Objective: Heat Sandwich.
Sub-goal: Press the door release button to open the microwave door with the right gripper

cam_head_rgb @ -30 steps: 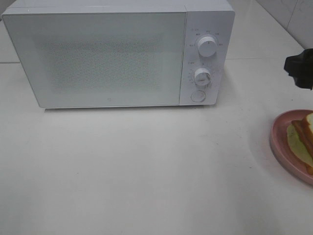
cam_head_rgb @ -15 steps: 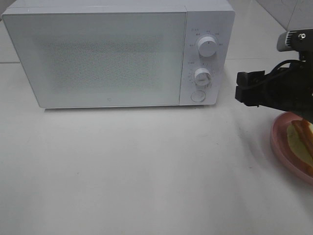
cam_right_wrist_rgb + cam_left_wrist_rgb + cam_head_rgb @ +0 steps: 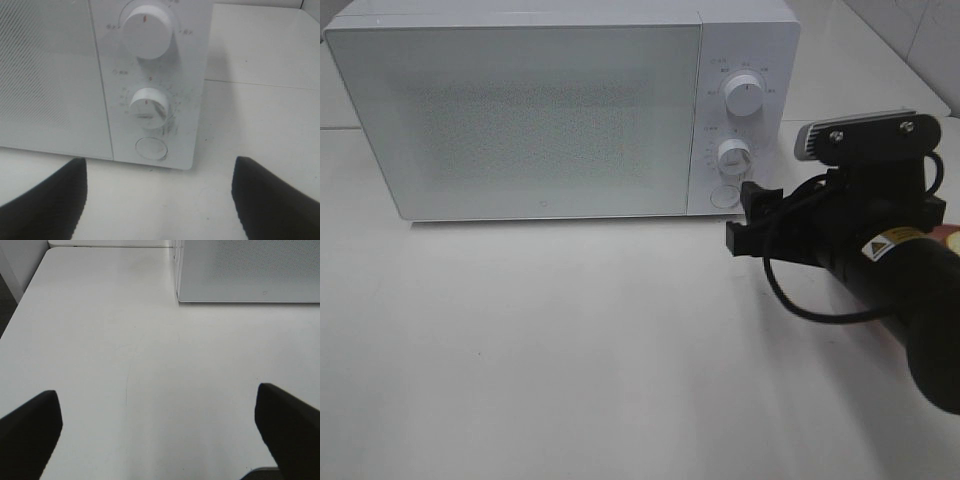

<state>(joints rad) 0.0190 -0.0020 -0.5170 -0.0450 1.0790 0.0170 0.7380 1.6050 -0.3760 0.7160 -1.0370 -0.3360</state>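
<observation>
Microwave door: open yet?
No, the microwave door sits flush with the control panel, fully closed in the exterior high view.

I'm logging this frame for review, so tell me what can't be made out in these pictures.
Sandwich: all but a sliver hidden; the right arm covers the right side of the table in the exterior high view.
Microwave interior: hidden behind the closed door's dotted screen.
Dial markings: too small and blurred in both views.
Left gripper: only its fingertips show, cut off by the left wrist view's edges.
</observation>
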